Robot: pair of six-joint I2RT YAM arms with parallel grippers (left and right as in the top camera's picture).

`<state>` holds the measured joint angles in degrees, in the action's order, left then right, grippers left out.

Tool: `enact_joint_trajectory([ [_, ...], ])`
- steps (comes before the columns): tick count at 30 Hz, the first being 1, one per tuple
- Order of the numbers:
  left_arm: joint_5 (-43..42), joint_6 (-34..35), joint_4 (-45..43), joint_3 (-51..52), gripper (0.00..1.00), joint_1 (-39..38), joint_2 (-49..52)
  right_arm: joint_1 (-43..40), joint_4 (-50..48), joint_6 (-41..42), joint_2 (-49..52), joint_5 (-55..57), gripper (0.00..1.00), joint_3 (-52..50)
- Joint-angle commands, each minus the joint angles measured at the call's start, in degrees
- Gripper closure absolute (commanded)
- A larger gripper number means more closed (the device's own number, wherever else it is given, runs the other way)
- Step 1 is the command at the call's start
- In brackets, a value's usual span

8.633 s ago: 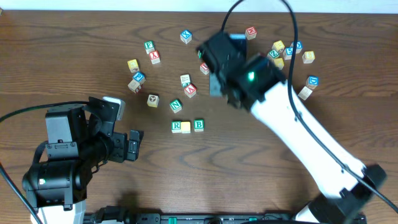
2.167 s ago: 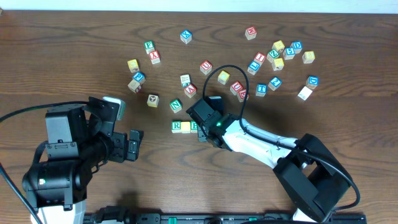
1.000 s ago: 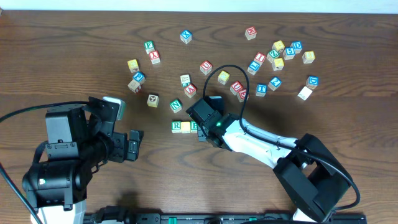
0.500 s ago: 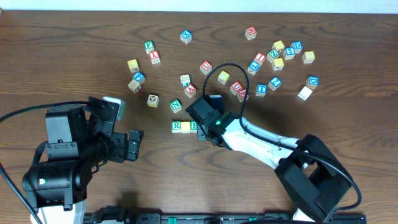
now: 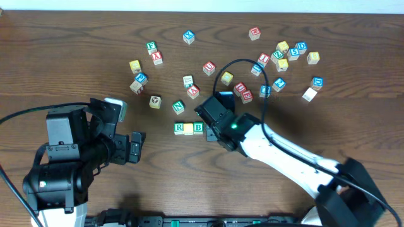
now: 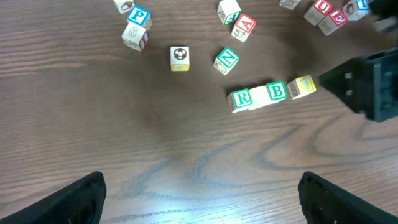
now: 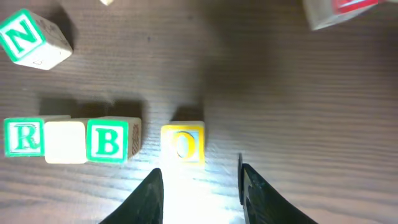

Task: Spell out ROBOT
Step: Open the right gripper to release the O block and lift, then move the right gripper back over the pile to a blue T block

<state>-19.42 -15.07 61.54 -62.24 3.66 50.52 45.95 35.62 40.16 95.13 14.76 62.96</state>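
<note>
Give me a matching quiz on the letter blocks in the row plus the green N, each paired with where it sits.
Things:
1. R block
2. B block
3. O block
4. N block

Places, in the right wrist view:
a. tilted, alone above the row
b. the row's left end
c. the row's right end, a small gap beside it
d. touching the pale blank block, on its right

Pairs: 1-b, 2-d, 3-c, 4-a.

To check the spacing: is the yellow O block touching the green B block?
Apart. The right wrist view shows a strip of bare table between the O block and the B block.
</note>
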Motion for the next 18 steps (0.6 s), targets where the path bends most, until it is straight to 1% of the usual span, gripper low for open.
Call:
enact_joint_trajectory([
  [1, -0.7, -0.5, 0.1, -0.5, 0.03, 0.3, 0.0, 0.4, 1.9, 2.3, -3.8, 4.5, 0.63, 1.1],
  [4, -0.7, -0.5, 0.2, -0.5, 0.03, 0.3, 0.0, -0.3, 5.2, 6.4, -6.1, 6.8, 0.58, 1.2],
  [8, -0.7, -0.5, 0.2, -0.5, 0.03, 0.3, 0.0, -2.9, 11.4, 11.5, -6.7, 7.2, 0.56, 4.1],
  [13, -0.7, -0.5, 0.2, -0.5, 0.03, 0.3, 0.0, -8.0, 21.2, 13.2, -5.3, 7.2, 0.54, 11.8],
  [18, -0.7, -0.5, 0.2, -0.5, 0.03, 0.3, 0.0, -14.2, 29.4, 13.6, -1.4, 6.5, 0.51, 21.2],
])
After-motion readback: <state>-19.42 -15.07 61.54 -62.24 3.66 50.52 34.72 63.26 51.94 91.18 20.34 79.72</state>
